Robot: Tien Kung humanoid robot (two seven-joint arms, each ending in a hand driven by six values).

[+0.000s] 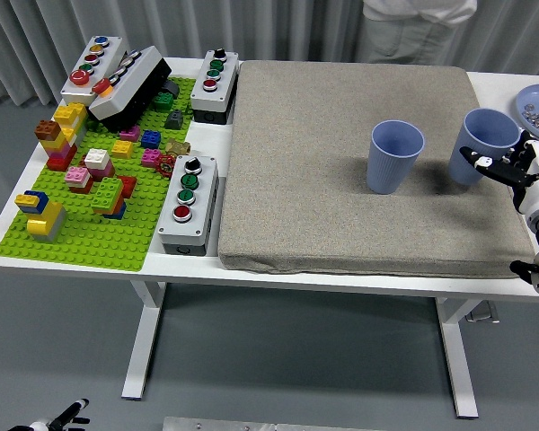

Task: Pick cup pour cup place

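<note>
White table (18, 244), grey pad (341, 215) covering right half. Held cup (481, 144) upright at pad's right edge, right hand (516, 166) wrapped around its right side, fingers closed on it. Second cup (395, 157) stands mid-pad, apart, to left. Forearm cut off by frame edge; cup base contact with pad unclear. Left hand (58, 420) barely visible bottom-left, state unreadable.
</note>
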